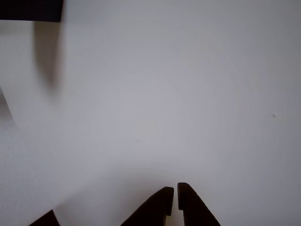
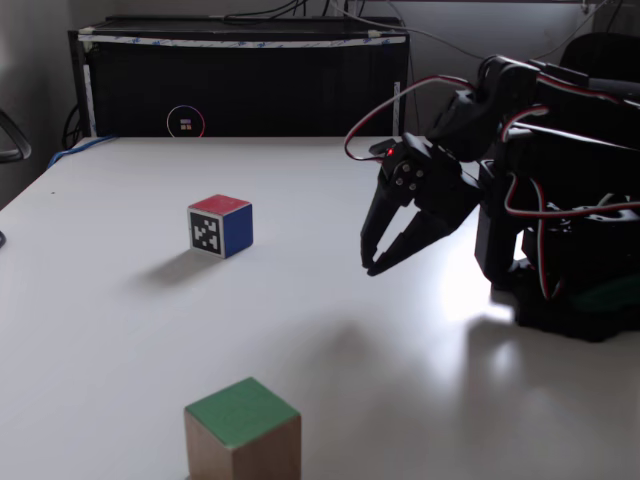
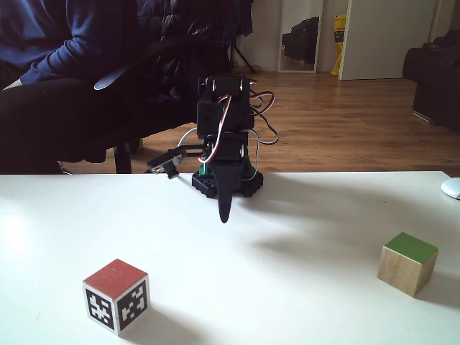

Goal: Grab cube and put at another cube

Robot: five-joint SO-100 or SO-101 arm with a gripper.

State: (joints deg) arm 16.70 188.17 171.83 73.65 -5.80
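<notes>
Jaws nearly together, empty, gripper (image 2: 371, 268) above counter (image 2: 330, 340). Green-topped cube (image 2: 243, 433) at 7 o'clock in fixed view (red-topped cube (image 2: 221, 225) at 9).

Two cubes on one white table (image 2: 120, 330): one green-topped cube (image 2: 242, 433), one red-topped cube (image 2: 221, 224) with marker-patterned sides. One black robot arm (image 2: 530, 190), one gripper (image 2: 371, 268) with two fingers. One seated person (image 3: 65, 79) behind, in a fixed view.

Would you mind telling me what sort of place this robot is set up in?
Probably a home room used as a hobby workspace: a white table, a wooden floor with a door behind, and a seated person nearby.
</notes>
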